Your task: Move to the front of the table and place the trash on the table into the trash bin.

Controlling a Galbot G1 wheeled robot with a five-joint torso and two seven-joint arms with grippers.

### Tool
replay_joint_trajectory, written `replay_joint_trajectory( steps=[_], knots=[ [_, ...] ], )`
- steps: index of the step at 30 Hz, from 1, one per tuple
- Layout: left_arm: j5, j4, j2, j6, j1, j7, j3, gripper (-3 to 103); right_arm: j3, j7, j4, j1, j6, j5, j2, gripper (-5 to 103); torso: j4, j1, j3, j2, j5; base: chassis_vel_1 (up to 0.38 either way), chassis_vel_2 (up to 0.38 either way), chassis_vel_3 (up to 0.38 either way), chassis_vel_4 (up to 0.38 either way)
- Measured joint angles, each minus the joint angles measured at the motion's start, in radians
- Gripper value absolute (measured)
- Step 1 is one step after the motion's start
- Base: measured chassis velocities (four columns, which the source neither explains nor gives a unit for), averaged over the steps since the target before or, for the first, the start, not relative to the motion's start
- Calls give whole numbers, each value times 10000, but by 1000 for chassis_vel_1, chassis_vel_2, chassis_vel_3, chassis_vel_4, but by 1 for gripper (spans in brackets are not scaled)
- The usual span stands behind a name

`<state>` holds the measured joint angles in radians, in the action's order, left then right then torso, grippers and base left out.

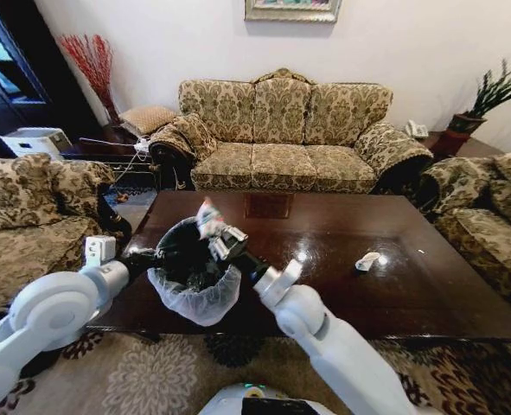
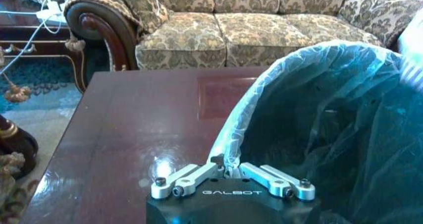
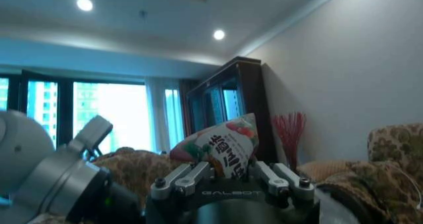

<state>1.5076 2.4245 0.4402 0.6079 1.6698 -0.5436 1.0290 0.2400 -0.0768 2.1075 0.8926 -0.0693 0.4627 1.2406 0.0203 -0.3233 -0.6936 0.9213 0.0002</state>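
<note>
**Snack wrapper held over the bin at the table's near left corner**

At the left, the left gripper [image 2: 227, 172] is clamped on the bag-lined rim of the trash bin [image 1: 194, 275], which it holds tilted at the near left corner of the table [image 1: 428, 294]. Just right of it, the right gripper [image 1: 216, 233] points upward over the bin's mouth, fingers [image 3: 188, 177] closed on a colourful snack wrapper [image 3: 221, 147]. Further right, a crumpled white scrap [image 1: 367, 260] lies on the table towards its right edge, well apart from the bin. A patterned sofa [image 1: 290, 134] stands beyond the far edge.
</note>
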Motion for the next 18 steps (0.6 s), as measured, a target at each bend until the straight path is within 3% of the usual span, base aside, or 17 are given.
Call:
replay_joint_trajectory(
  steps=[3,5,7,8,12,18],
  knots=[
    [-5,40,48,0,-4,-2,13,0,68,8,-40,108,-2,-183,-21,30,0,0,0,0,-2,0,0,0,0],
    [-5,59,59,0,-9,-2,4,0,67,11,-41,119,-2,-194,-29,30,0,0,0,0,-2,0,0,0,0],
    [-12,73,108,0,-40,-4,-9,0,-5,23,-17,204,6,-187,-48,41,0,0,0,0,-1,0,0,0,0],
    [-12,73,108,0,-40,-4,-9,0,-5,23,-17,204,6,-187,-48,41,0,0,0,0,-1,0,0,0,0],
    [-23,66,179,-3,-7,3,-1,0,-37,97,155,400,-15,-53,-108,63,0,0,0,0,-2,0,0,0,0],
    [-28,141,233,-3,12,6,-6,0,-32,73,163,369,55,-18,-143,79,0,0,0,0,-1,0,0,0,0]
  ],
)
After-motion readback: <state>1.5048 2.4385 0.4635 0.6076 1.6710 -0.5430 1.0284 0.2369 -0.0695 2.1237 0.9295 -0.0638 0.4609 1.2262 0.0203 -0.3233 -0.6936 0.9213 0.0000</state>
